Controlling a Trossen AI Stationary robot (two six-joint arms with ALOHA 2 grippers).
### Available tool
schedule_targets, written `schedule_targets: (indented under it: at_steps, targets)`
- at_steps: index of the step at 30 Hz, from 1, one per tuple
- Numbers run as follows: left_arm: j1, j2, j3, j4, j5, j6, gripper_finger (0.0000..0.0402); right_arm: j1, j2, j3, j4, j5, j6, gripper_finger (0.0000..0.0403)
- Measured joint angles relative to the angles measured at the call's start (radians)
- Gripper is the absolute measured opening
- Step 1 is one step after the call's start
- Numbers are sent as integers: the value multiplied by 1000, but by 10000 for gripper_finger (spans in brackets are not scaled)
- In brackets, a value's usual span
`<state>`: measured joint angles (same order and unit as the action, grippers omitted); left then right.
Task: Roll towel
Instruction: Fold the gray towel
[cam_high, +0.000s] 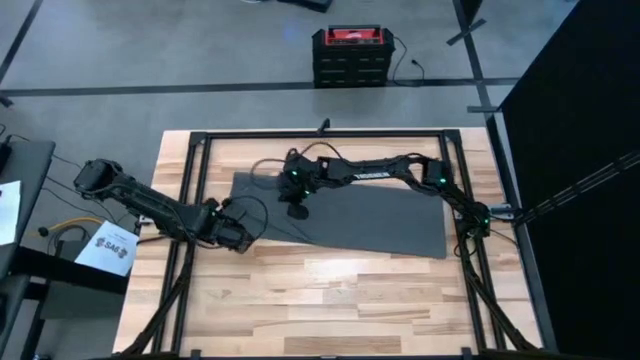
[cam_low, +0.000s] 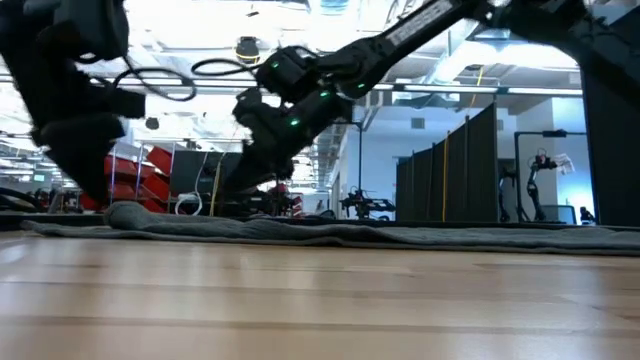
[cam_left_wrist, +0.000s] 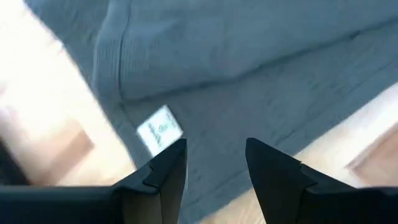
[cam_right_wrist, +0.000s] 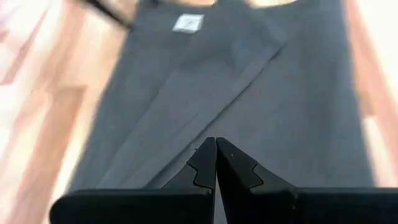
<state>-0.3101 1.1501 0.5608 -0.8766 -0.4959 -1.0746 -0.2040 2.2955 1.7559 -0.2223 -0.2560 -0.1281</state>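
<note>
The towel (cam_high: 360, 215) is seen as a plain dark grey cloth spread flat on the wooden table (cam_high: 330, 290), elongated, with one long fold laid diagonally over itself near its left end. A small white label (cam_left_wrist: 159, 130) is sewn near one edge. From table height, a low raised ridge is seen at the cloth's left end (cam_low: 130, 215).

The left gripper (cam_left_wrist: 214, 165) is held low at the towel's left end; its fingers (cam_left_wrist: 168, 171) are spread, with nothing between them. The grey cloth lies just ahead of and beneath the fingertips, the label just beside one fingertip, and bare wood to either side.

The right gripper (cam_right_wrist: 216, 163) is held over the left part of the towel, its arm reaching across from the table's right side. Its fingers (cam_right_wrist: 202, 165) are pressed together, and no cloth is seen pinched between them. The folded flap's edge runs diagonally just ahead of the fingertips, and the cloth stretches on beyond them to the label at its far end.
</note>
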Motion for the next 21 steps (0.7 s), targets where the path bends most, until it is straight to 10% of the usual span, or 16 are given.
schedule_targets:
  at_steps: [9,16,21]
  targets:
    - [340,-153,1,63,-129,215,152,62,-221,-477,261,61,129,0]
    - [642,-146,3,311,163,517,152,83,-233,-622,342,75,252,0]
    - [706,-56,3,310,179,532,152,88,-230,-627,349,83,246,0]
